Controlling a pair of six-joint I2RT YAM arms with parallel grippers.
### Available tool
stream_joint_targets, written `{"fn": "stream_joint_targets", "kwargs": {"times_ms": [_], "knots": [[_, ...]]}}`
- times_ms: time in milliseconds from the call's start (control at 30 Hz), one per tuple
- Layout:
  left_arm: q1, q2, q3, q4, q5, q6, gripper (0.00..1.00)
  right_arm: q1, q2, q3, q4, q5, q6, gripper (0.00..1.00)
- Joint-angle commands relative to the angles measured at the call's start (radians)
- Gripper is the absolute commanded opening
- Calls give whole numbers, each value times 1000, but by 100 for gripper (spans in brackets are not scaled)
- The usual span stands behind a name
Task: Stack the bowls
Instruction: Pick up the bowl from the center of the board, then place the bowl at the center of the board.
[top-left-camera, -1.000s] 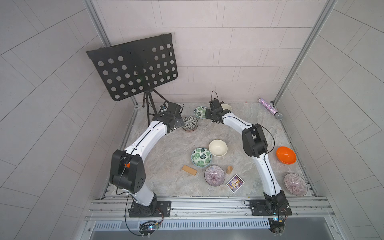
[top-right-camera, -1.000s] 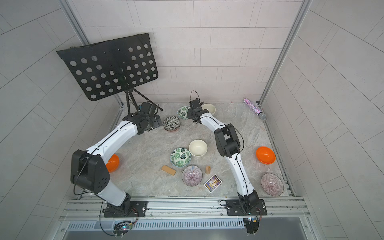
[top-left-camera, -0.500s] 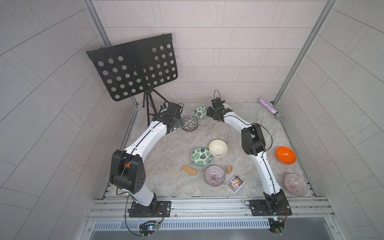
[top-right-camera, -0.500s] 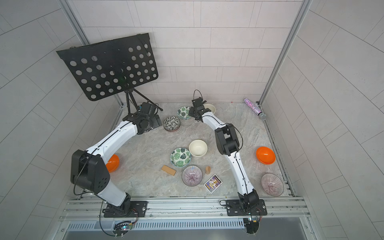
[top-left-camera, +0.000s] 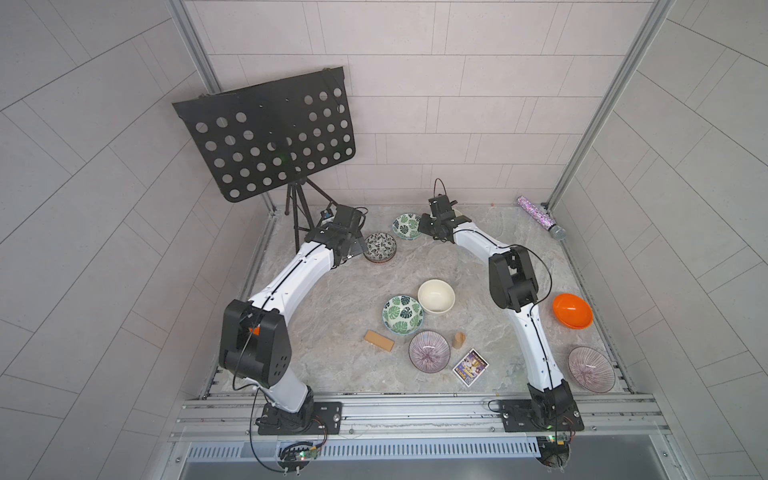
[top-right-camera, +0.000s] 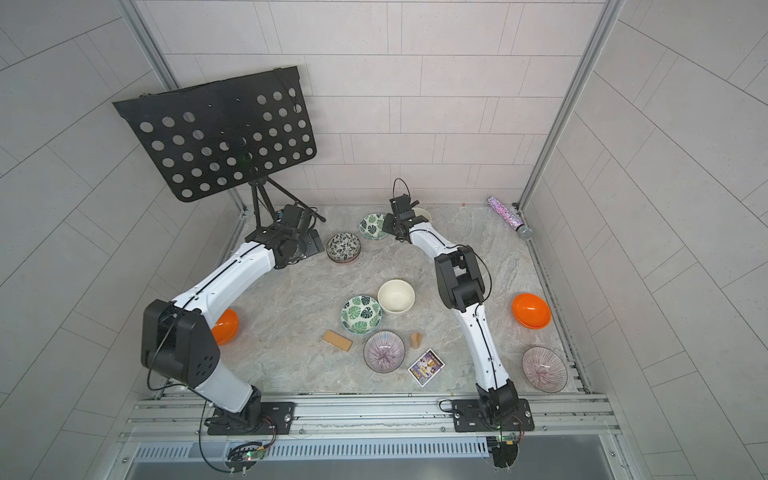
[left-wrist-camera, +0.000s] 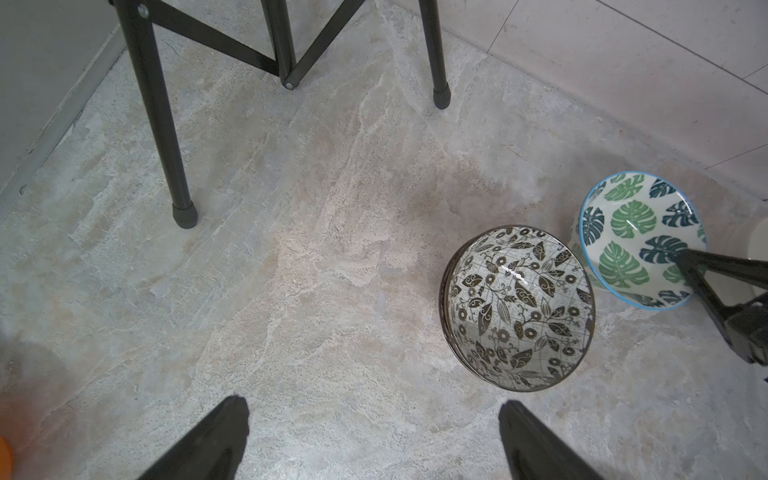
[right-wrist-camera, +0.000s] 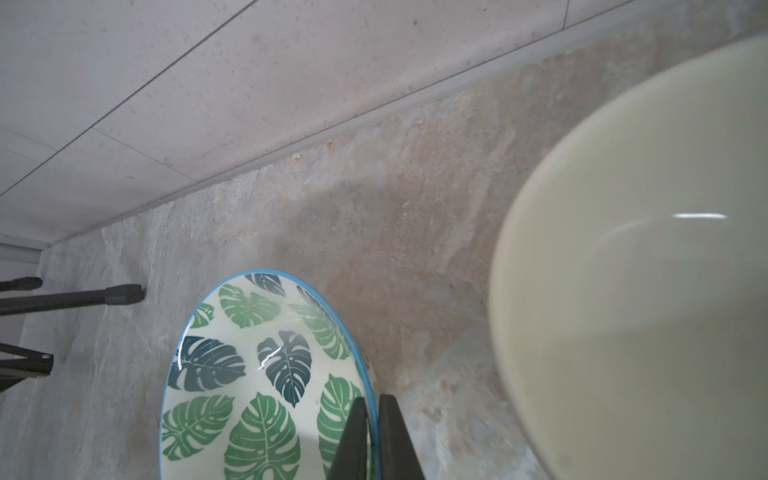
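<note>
Worktop (top-left-camera: 340, 316): marbled stone.
Right jaws: clenched on green-leaf bowl (right-wrist-camera: 257, 374) rim.
Left jaws: spread, empty.
Handling: likely glazed, slippery, fragile; pinch rim.

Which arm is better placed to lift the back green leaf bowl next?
Right. The right claw is shut on the rim of the back green leaf bowl; the left claw hangs open beside the black-and-white bowl.
</note>
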Motion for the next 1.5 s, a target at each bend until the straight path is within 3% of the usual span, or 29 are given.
{"fn": "stream_joint_targets", "kwargs": {"times_ms": [0,233,500,1467], "knots": [[-5,-25,4,-8,12,4,94,-25,-169,-103,1,-46,-65,0],[-6,-22,8,-17,17,5,94,-30,-335,-349,19,-183,-156,0],[-8,-51,-17,-26,22,10,94,-26,-364,-467,78,-282,-174,0],[-14,-74,-35,-38,7,8,94,-17,-272,-476,204,-288,-159,0]]}}
